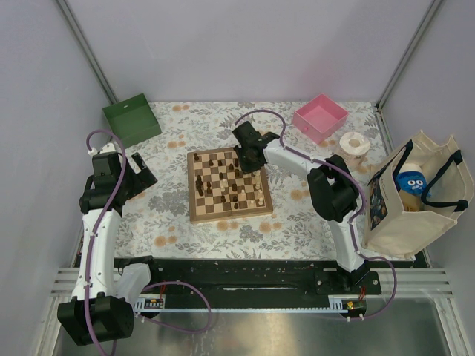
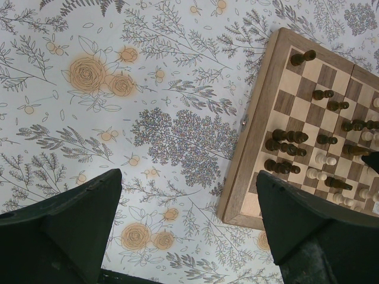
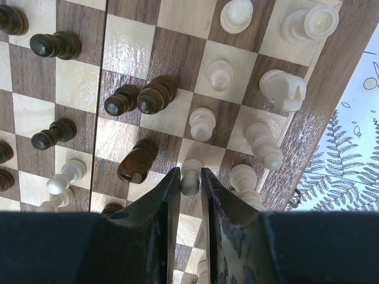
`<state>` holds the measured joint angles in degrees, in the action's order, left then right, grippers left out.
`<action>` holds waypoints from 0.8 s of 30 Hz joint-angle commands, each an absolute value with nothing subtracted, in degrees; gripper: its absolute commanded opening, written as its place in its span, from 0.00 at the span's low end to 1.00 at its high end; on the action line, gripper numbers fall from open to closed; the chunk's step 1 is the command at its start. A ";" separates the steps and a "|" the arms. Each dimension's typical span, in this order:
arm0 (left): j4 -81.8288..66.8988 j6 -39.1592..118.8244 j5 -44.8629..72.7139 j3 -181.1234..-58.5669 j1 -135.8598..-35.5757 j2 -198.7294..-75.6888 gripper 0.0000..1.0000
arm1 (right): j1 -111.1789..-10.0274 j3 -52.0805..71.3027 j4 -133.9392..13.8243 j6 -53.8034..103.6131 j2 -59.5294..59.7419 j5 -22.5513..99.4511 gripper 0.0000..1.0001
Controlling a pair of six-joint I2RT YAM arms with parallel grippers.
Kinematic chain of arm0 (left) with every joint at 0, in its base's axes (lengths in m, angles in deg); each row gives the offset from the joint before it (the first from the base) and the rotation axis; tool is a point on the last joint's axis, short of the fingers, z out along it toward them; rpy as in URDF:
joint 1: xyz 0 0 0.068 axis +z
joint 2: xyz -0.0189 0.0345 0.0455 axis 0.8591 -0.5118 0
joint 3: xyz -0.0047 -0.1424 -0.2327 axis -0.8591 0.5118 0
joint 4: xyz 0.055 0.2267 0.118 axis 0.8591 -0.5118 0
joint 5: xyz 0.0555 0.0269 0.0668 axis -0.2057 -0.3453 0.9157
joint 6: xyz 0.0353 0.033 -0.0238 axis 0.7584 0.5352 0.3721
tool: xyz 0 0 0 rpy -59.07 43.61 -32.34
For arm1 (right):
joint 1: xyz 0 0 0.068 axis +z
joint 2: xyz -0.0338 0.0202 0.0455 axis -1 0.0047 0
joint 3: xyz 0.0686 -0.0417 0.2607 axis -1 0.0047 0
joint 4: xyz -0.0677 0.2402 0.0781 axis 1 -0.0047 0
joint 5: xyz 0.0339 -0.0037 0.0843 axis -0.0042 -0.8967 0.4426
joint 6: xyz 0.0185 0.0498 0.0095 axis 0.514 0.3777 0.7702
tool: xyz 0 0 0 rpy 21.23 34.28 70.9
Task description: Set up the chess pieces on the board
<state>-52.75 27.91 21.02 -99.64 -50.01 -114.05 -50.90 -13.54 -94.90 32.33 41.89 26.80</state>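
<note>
The chessboard lies mid-table with dark and cream pieces scattered over it. My right gripper hangs over its far right part. In the right wrist view the gripper is shut on a cream pawn above a light square. More cream pieces stand near the board's right border, and dark pieces stand and lie to the left. My left gripper is open and empty over the cloth left of the board. The left wrist view shows its fingers wide apart beside the board's corner.
A green box stands at the far left and a pink box at the far right. A white tape roll lies by the pink box. A cloth tote bag stands at the right edge.
</note>
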 commanded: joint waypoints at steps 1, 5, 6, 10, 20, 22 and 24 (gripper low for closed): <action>-50.70 28.56 20.08 -99.44 -49.64 -113.83 0.99 | -51.32 -15.83 -94.88 31.89 41.11 26.06 0.30; -50.70 28.56 20.08 -99.44 -49.64 -113.75 0.99 | -51.23 -16.35 -94.79 31.63 40.40 26.94 0.33; -50.61 28.56 19.99 -99.44 -49.55 -113.75 0.99 | -51.32 -16.36 -94.79 31.63 40.40 27.12 0.34; -50.70 28.56 20.08 -99.44 -49.64 -113.75 0.99 | -51.23 -16.71 -94.88 31.80 39.88 27.64 0.36; -50.61 28.56 20.17 -99.44 -49.73 -113.57 0.99 | -51.23 -16.36 -94.44 32.06 35.57 30.01 0.38; -50.61 28.56 20.17 -99.53 -49.64 -113.57 0.99 | -51.23 -16.18 -94.27 32.15 34.61 30.63 0.39; -50.61 28.65 20.08 -99.53 -49.64 -113.57 0.99 | -51.06 -15.74 -93.92 32.68 33.73 32.65 0.39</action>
<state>-52.75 27.91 21.02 -99.64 -50.01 -114.05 -50.90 -14.50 -95.30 32.26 39.93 29.40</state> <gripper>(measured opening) 0.988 0.387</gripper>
